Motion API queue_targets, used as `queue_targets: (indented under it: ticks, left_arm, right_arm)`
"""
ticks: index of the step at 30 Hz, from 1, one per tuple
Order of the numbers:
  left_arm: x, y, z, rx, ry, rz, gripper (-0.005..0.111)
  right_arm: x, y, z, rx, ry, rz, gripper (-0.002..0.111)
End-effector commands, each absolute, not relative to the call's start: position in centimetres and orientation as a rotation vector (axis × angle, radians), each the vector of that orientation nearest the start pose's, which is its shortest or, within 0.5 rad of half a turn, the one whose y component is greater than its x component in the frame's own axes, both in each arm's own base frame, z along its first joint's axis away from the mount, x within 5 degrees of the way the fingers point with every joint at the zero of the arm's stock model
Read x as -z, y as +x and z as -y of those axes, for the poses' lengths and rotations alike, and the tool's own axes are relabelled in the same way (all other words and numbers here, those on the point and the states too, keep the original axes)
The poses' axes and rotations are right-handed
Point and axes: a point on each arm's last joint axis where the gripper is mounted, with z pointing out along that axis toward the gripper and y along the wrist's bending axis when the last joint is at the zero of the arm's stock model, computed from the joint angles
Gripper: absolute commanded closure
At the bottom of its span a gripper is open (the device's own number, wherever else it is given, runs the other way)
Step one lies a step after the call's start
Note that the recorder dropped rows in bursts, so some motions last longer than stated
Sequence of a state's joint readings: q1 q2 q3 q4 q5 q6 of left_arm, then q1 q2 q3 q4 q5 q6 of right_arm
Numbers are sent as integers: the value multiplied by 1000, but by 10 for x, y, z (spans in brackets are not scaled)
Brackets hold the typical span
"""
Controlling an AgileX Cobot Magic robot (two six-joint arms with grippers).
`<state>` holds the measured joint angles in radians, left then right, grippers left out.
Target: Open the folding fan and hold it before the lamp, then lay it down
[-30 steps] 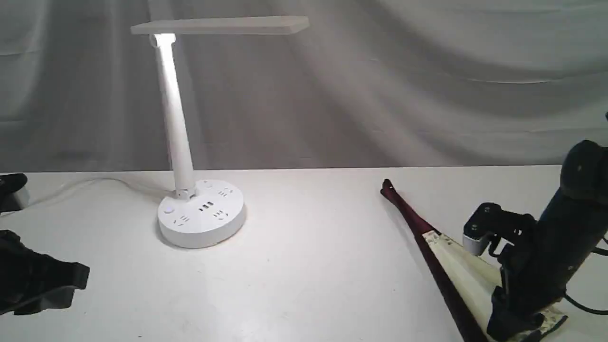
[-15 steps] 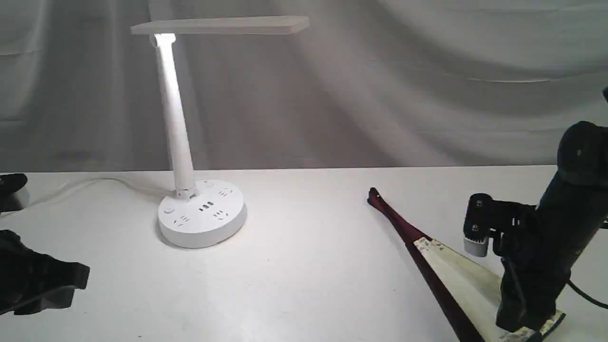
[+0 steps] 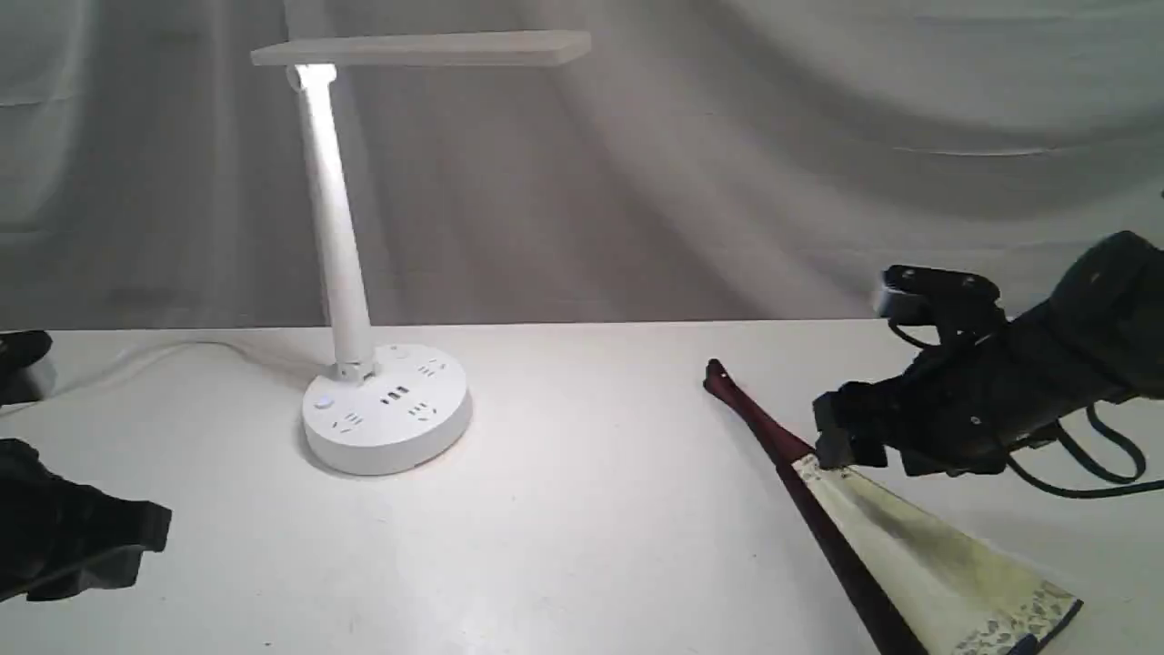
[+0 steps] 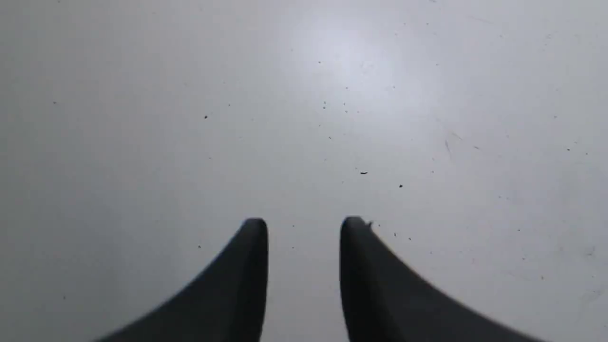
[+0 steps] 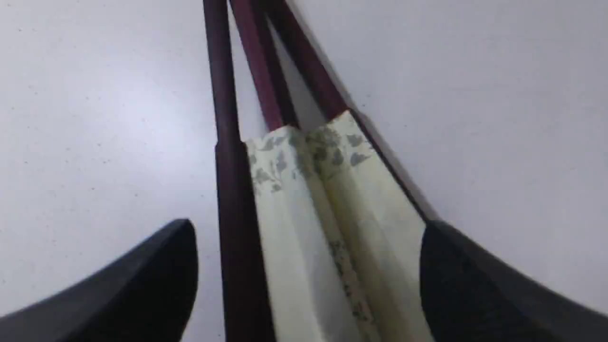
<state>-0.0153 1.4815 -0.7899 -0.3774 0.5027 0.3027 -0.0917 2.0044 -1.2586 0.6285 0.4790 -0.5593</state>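
The folding fan [image 3: 909, 546] lies on the white table at the right, only slightly spread, its maroon ribs running to a pivot end [image 3: 716, 373] that points toward the lamp. In the right wrist view the cream leaf [image 5: 304, 213] and dark ribs lie between my wide-apart fingers. My right gripper [image 3: 832, 441] is open and hovers just over the spot where the leaf begins. The lit white lamp [image 3: 386, 409] stands at the left centre. My left gripper [image 3: 136, 537] hovers at the left edge, open and empty [image 4: 304, 223].
A white cable [image 3: 136, 355] runs from the lamp base to the back left. A dark object [image 3: 23, 350] sits at the left edge. Grey cloth hangs behind the table's back edge. A black cable [image 3: 1091, 464] loops under my right arm.
My right gripper has lifted off the fan's wide end and swung up along it toward the ribs. The fan slid a little left, and its leaf now lies uncovered. The left arm has not moved.
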Motion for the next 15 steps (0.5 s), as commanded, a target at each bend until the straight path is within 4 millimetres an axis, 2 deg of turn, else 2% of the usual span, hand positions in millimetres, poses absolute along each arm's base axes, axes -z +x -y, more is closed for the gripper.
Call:
queue_targets:
  ticks: [1, 4, 8, 12, 15]
  left_arm:
    - [-206, 277, 21, 259, 15, -2626, 80]
    - [-206, 277, 21, 259, 15, -2626, 80]
    - [-206, 277, 21, 259, 15, -2626, 80]
    - [-207, 277, 22, 275, -3, -2624, 80]
    - [-207, 277, 22, 279, -8, -2623, 80]
  right_arm:
    - [-142, 410, -1, -327, -16, -2611, 43]
    - [-134, 409, -13, -240, -241, -2631, 43]
    - [-132, 409, -22, -127, -432, -2618, 43]
    - [-132, 411, -22, -100, -405, -2604, 45]
    - [-132, 411, -22, -124, -307, -2618, 45]
